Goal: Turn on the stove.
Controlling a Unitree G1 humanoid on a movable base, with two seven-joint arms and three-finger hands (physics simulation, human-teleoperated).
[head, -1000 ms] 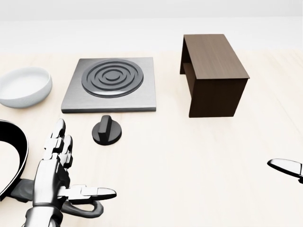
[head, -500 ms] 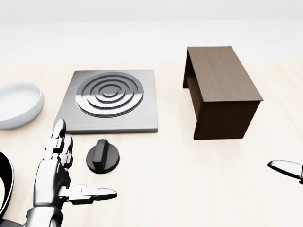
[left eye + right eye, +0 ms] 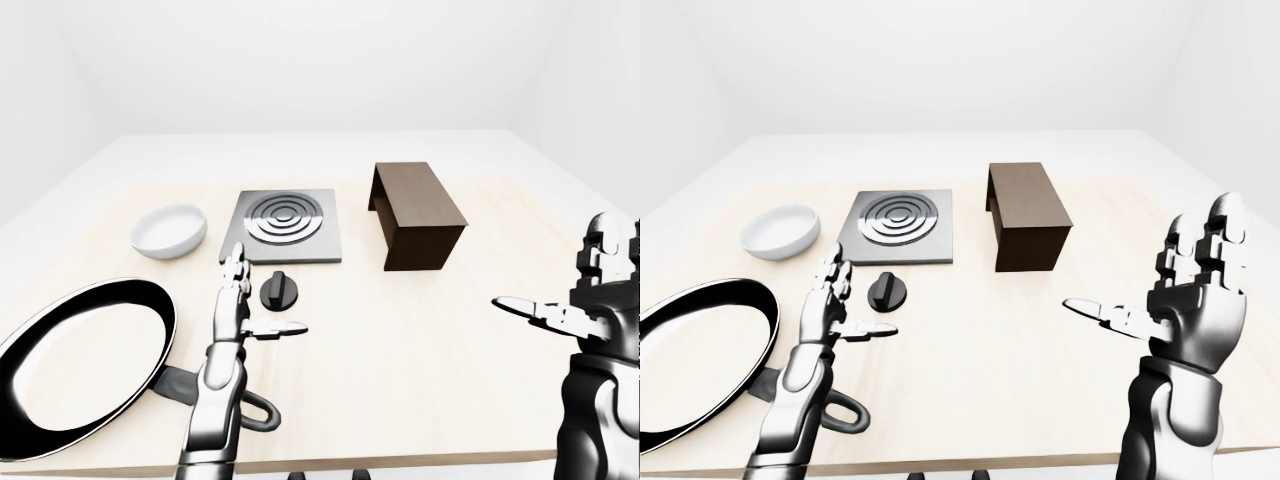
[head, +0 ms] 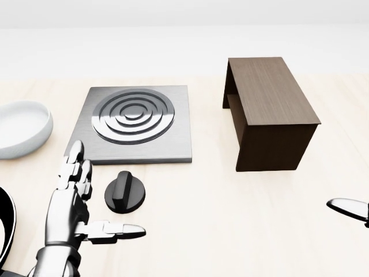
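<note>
left hand: nearest item, low left in head view; fingers spread and pointing up, thumb stuck out to the right; released, grasping nothing.
right hand: raised at near right, back showing, fingers apart; released, empty, well apart from everything on the tabletop.
pan: near left corner, white inside, its handle running under the left forearm; not part of this step.
knob: black dial with a raised grip bar, lying flat on the tabletop just right of the left hand's fingers, just beyond the thumb; no contact visible.
stove: grey plate with ring burner, just beyond the knob, centre-left.
bowl: white, left of the stove.
wooden box: dark brown, right of the stove, clear of it.
step in hand (judgement): approach to the knob; grasp not yet made.
next move (judgement): shift left hand right and slightly farther, lower it over the dial, close fingers across the grip bar, then twist.
</note>
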